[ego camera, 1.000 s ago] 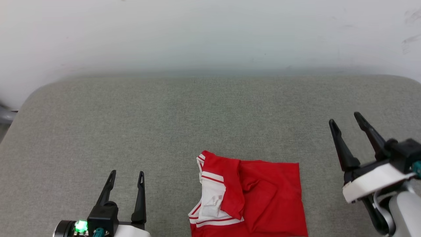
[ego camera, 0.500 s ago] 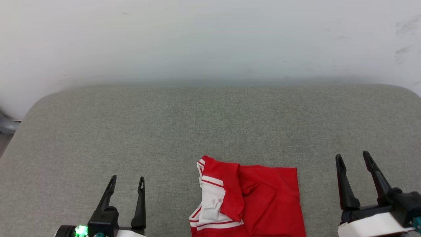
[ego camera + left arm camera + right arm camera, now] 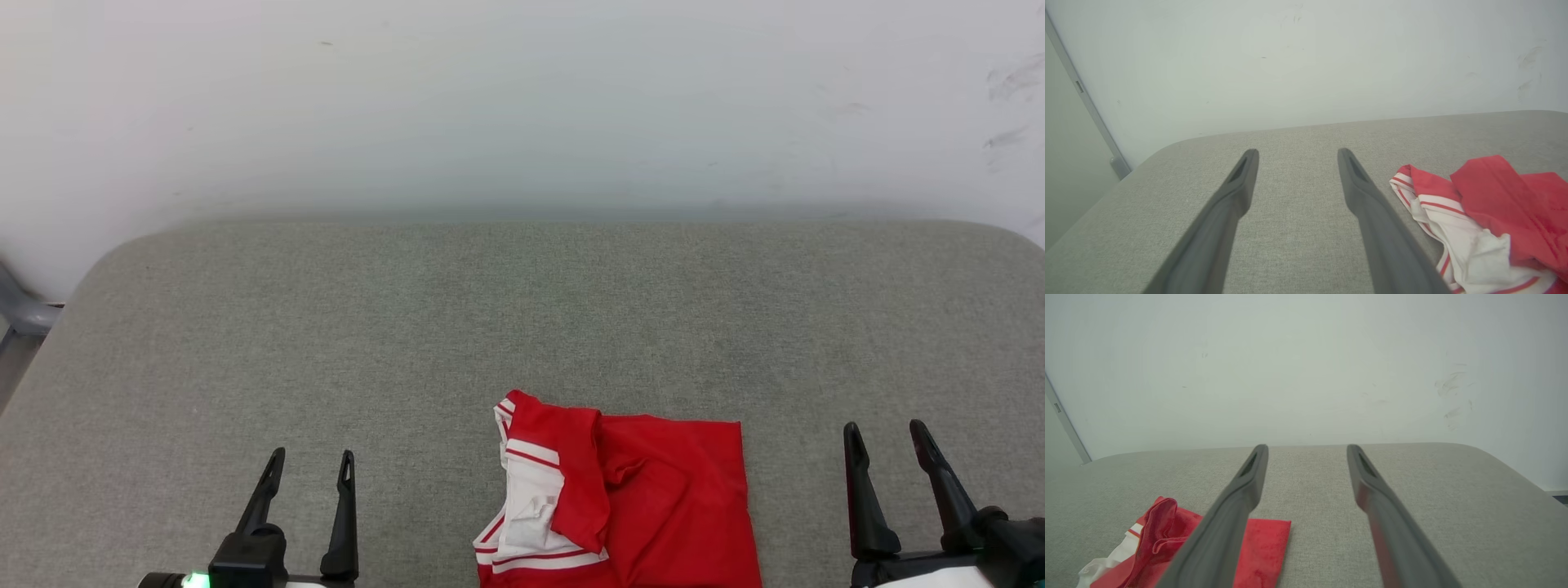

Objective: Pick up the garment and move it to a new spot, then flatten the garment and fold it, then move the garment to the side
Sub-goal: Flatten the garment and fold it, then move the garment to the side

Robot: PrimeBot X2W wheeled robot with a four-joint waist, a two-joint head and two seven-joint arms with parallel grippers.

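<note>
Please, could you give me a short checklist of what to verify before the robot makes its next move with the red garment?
1. The left gripper is open and empty: ok.
2. The right gripper is open and empty: ok.
3. The garment lies free between them, touched by neither: ok.
4. The garment lies flat: not ok; the white sleeve is bunched under a red flap on its left side.
5. The garment's near edge rests on the grey surface: cannot tell; the head view cuts it off.
</note>
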